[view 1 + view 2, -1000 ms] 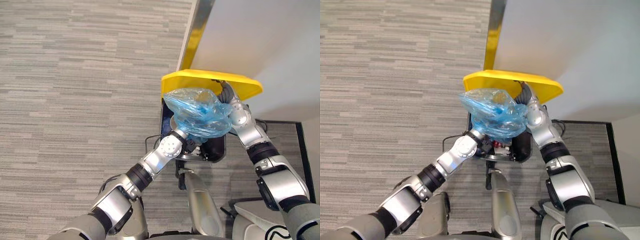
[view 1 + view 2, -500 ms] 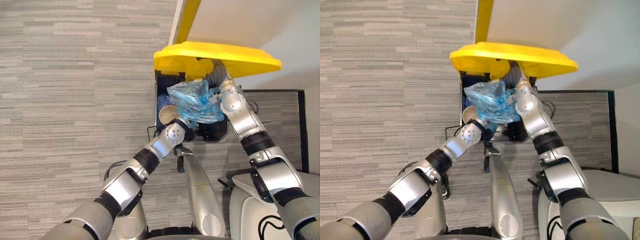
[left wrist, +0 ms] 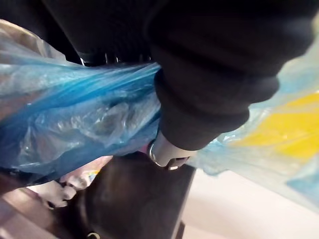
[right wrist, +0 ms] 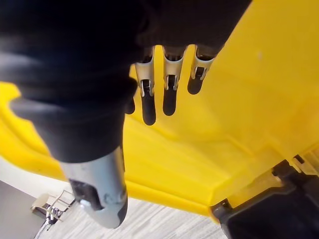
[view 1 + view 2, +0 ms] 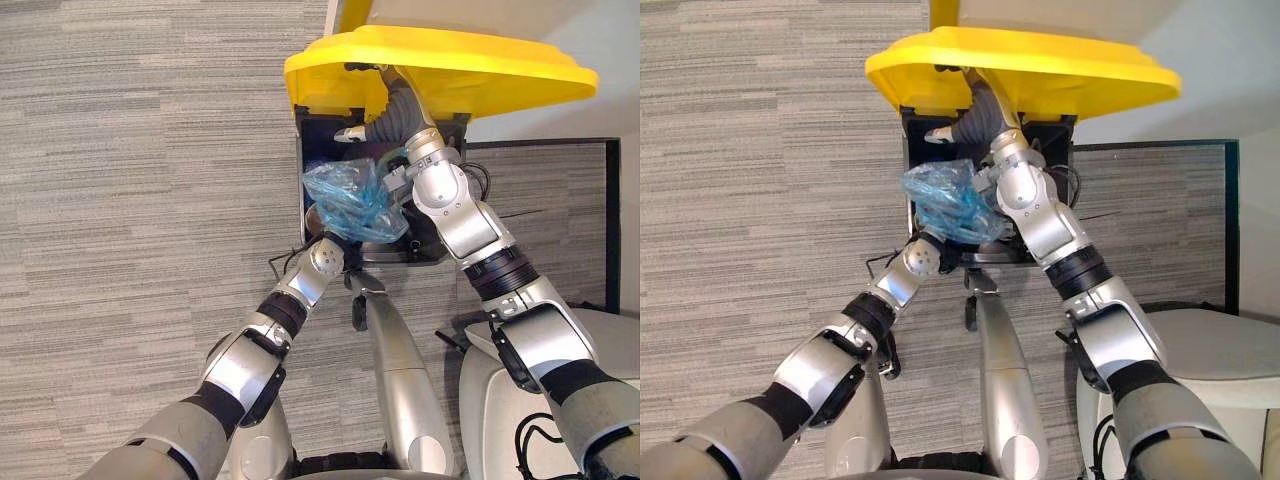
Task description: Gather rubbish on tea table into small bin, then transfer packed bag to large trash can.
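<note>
Grey carpet (image 5: 150, 150) is surrounding the trash can (image 5: 318, 140); the right hand (image 4: 168, 94), released flat, is propping its lid (image 5: 470, 65) while the left hand (image 3: 167, 152), grip unreadable, is carrying the bag (image 5: 350, 195) over the opening. Sinking it deep looks wisest.

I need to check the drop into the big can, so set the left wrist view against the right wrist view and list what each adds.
Left wrist view: the crumpled blue bag bunched against the left hand, hanging over the can's opening. Right wrist view: the right hand with straight fingers against the underside of the yellow lid, and grey carpet beyond the lid's edge. Both: the trash can's dark body, and the lid's yellow, seen through the bag's film in the left wrist view.
</note>
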